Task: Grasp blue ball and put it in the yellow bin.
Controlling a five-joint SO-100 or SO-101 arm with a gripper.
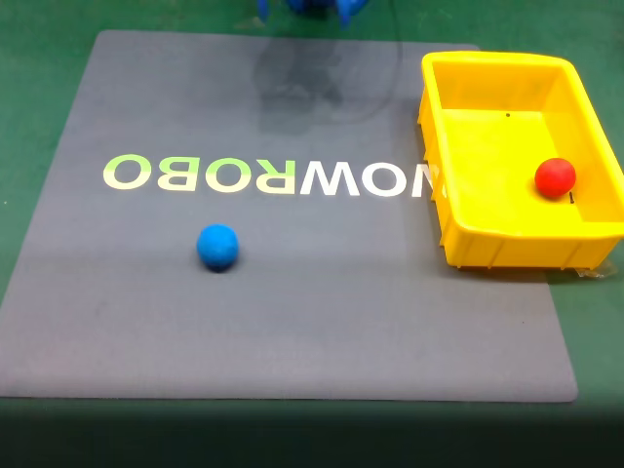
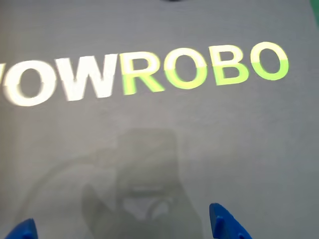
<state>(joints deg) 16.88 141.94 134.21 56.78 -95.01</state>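
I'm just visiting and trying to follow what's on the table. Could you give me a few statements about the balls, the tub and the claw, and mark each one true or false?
1. The blue ball lies on the grey mat. True.
2. The blue ball is inside the yellow bin. False: it sits on the mat, well to the left of the bin in the fixed view.
3. The red ball lies inside the yellow bin. True.
4. The gripper is clamped on the blue ball. False: in the wrist view its two blue fingertips stand apart with only mat between them.
5. The mat is plain. False: it carries white and green lettering.
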